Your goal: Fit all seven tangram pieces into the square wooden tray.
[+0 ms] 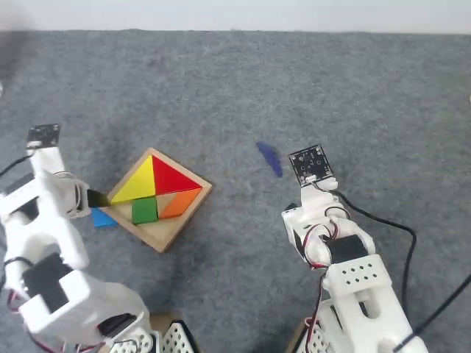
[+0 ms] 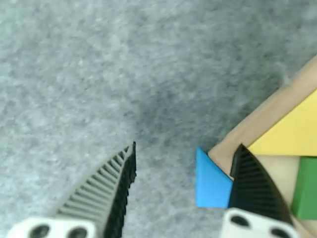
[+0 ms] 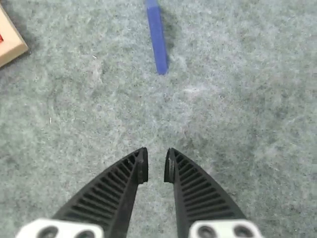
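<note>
The square wooden tray (image 1: 165, 234) lies turned like a diamond left of centre. In it are a yellow triangle (image 1: 136, 185), a red triangle (image 1: 174, 176), a green square (image 1: 144, 210) and an orange piece (image 1: 180, 203). A light blue piece (image 1: 103, 218) lies on the carpet against the tray's left rim. My left gripper (image 2: 183, 161) is open, one finger over the light blue piece (image 2: 210, 181) and tray rim (image 2: 262, 116), the other over bare carpet. A dark blue piece (image 3: 157, 37) lies on the carpet ahead of my right gripper (image 3: 156, 166), whose fingers stand almost together, holding nothing.
Grey carpet covers the whole table. The left arm (image 1: 51, 243) stands at the left edge and the right arm (image 1: 338, 257) at the lower right. The tray corner (image 3: 10, 42) is off to one side of the right gripper. Open carpet lies behind the tray.
</note>
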Available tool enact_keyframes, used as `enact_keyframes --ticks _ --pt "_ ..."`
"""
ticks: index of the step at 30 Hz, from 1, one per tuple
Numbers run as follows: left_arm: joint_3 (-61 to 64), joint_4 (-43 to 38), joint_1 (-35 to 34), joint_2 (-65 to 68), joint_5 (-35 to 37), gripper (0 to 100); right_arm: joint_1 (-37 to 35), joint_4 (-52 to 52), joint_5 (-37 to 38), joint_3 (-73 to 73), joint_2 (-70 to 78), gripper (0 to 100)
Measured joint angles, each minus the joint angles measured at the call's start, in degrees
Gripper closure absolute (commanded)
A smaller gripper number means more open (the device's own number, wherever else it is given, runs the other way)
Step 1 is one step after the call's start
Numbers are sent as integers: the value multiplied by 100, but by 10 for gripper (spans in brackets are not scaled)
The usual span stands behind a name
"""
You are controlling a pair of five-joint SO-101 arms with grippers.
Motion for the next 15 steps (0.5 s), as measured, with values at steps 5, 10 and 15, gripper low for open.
enact_keyframes --ticks 5,10,15 --pt "70 -44 -97 -9 -422 742 0 0 0 0 0 920" --pt "105 105 352 -26 -1108 762 0 0 0 0 0 920" --pt "-281 1231 905 79 -1873 761 0 0 0 0 0 920"
